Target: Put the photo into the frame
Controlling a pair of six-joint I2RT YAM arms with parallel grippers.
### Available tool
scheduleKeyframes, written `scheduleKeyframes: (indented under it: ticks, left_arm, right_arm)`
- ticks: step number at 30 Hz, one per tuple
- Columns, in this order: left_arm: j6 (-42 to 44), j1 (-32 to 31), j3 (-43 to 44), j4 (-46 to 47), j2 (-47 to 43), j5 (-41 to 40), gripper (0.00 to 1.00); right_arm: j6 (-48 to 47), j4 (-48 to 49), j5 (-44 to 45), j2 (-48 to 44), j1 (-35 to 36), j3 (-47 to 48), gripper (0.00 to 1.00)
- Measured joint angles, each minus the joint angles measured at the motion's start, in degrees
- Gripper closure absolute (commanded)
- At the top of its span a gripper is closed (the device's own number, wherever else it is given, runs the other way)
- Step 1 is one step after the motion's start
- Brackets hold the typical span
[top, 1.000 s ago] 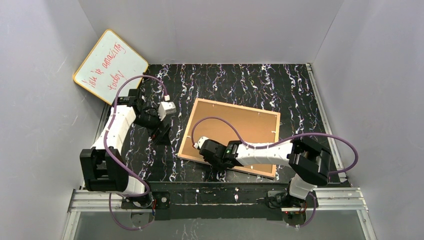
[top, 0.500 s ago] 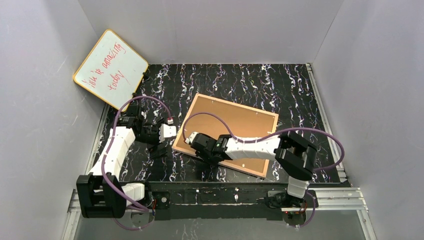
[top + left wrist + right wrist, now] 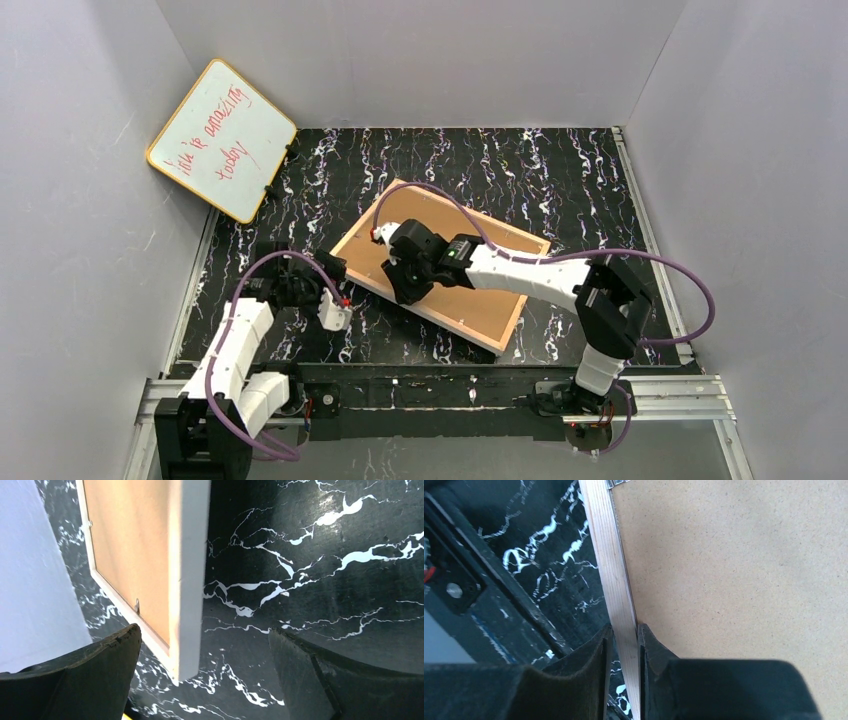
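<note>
Top external: frame (image 3: 455, 305) is back-up and skewed, near edge held up off the dark marbled worktop (image 3: 560, 170), tan side showing. R claw (image 3: 624, 630) pinches the frame's wood rim w/ one finger each side, over the near-left edge. L claw (image 3: 204, 632) is spread wide just beside the frame's left corner. In L wrist view the white corner sits btwn its fingers, apart from both.

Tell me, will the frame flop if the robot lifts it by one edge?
Probably not: the frame has a straight, rigid-looking wooden rail where the right gripper pinches it. It is wide and thin, so, held by one edge, it might swing or slip. On the table, it should slide when pushed, not roll.
</note>
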Motion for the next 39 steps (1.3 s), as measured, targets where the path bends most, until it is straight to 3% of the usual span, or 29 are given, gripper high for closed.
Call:
scheduleKeyframes:
  ticks: [7,12,15,20,21,22,30,35,39]
  left_arm:
    - [5.88,-1.81,-5.70,10.36,0.44,3.34,0.11]
    - [7.21,-8.44,-7.72,23.47,3.69,2.64,0.15]
    - [7.58,-10.93,-6.71,27.34,6.80,1.49,0.30]
    - [8.02,-12.07,-5.20,30.67,9.11,-0.33,0.65]
    - [8.13,-12.11,-5.01,31.12,9.07,-0.59,0.69]
    - [7.93,-12.13,-4.87,31.30,9.05,-0.98,0.72]
    - [4.28,-12.48,-3.76,33.40,7.78,-1.57,0.75]
    - [-0.22,-12.50,-2.49,30.95,7.54,-1.44,0.75]
    - [-2.69,-12.50,1.62,26.60,7.54,-1.53,0.76]
  right_arm:
    - [2.05,0.11,-4.76,-0.63,-2.16,2.40,0.99]
    - [3.17,0.11,-6.95,-0.63,-3.32,3.10,0.99]
    - [3.50,0.02,-8.02,-0.63,-3.93,3.34,0.99]
    - [4.07,-0.48,-8.39,-0.79,-4.90,4.68,0.99]
    - [4.17,-0.50,-8.37,-1.05,-5.11,4.81,0.95]
    - [4.33,-0.50,-8.28,-1.46,-5.42,4.87,0.86]
    - [1.44,-3.63,-3.45,-7.56,-6.58,5.03,0.03]
    - [-4.57,-7.19,4.17,-14.82,-5.38,5.05,0.01]
    - [-9.55,-8.48,12.44,-17.35,1.18,3.89,0.01]
